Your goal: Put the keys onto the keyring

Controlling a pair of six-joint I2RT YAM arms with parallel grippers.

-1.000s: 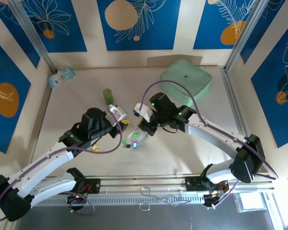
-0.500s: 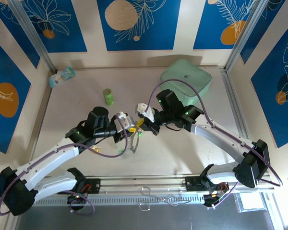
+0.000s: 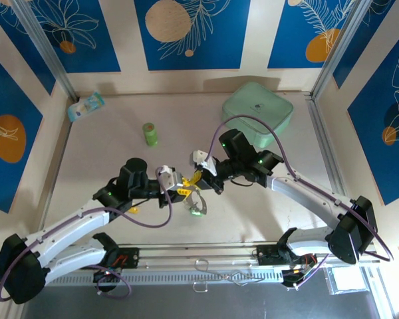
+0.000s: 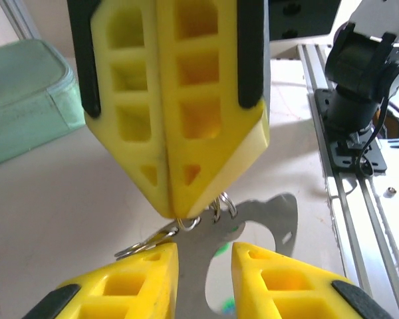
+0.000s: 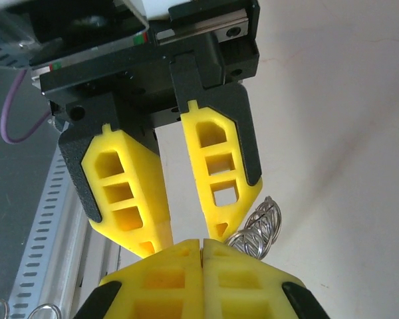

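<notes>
The green bottle [image 3: 149, 133] stood upright well behind the arms, a mint-green zipped case [image 3: 257, 109] lay at the far right corner, and a small pale-blue packet [image 3: 86, 106] sat in the far left corner, all well apart from the work. Purple cables [image 3: 243, 121] looped over the right arm without crossing the meeting point. Over the middle of the pale worktop [image 3: 279, 206] the two arms met tip to tip. The right gripper [image 3: 198, 177] had its fingers pressed together, pinching the keyring [image 3: 194, 199] at their very tips (the left wrist view showed thin wire loops there). The left gripper [image 3: 183, 188] faced it with its fingers parted, a gap between them, just beside those loops. The ring hung below, above the worktop, with the keys [image 3: 196, 213] on it, a green head the clearest; how many hung there I could not tell. Blue wall panels [image 3: 191, 33] with white leaves and orange discs enclosed the cell, and a metal rail [image 3: 206, 256] ran along the near edge.
</notes>
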